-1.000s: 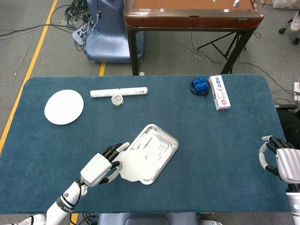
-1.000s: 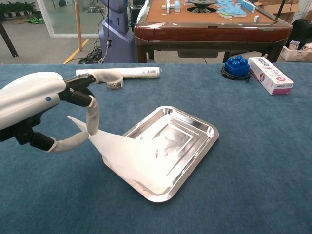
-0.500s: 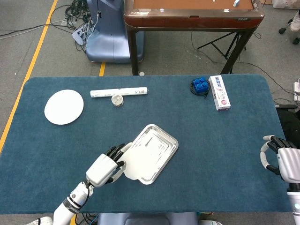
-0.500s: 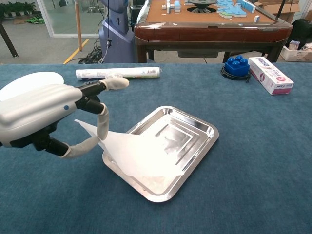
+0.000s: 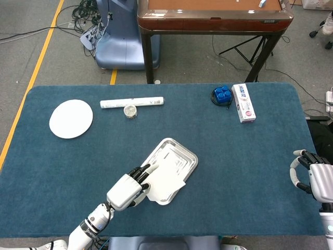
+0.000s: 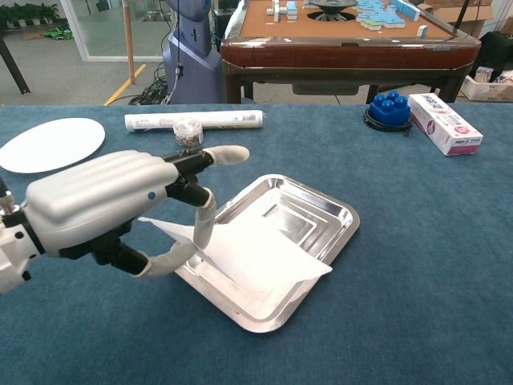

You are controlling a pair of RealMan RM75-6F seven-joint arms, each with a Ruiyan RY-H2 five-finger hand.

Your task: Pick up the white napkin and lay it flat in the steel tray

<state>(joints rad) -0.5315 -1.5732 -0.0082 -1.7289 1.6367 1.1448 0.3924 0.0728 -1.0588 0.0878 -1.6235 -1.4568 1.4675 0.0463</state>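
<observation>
item: blue-covered table (image 5: 250,172), head and chest views.

task items: steel tray (image 5: 188,154) (image 6: 341,215), lying askew a little toward the near edge of the table, about mid-width. white napkin (image 5: 167,182) (image 6: 256,261), spread over the near-left part of the tray, one edge lifted off the tray on the left and pinched there by the left hand (image 5: 127,189) (image 6: 104,212), between the thumb and a bent finger; another finger points out straight over the tray's left rim. the napkin's right corner overhangs the tray's near-right rim.

right hand (image 5: 315,174): at the right edge near the near corner, head view only, partly cut off by the frame; fingers curled in, nothing seen in them.

other items: white round plate (image 5: 71,119) (image 6: 50,144) toward the far-left corner. white roll (image 5: 132,102) (image 6: 195,120) with print too small to read, lying along the far edge left of centre; a small clear jar (image 5: 130,111) (image 6: 187,132) just in front of it, contents unclear. blue block (image 5: 222,95) (image 6: 389,107) on a dark ring, toward the far-right corner; beside it a white carton (image 5: 243,102) (image 6: 445,123) with red-and-blue lettering, not legible.
</observation>
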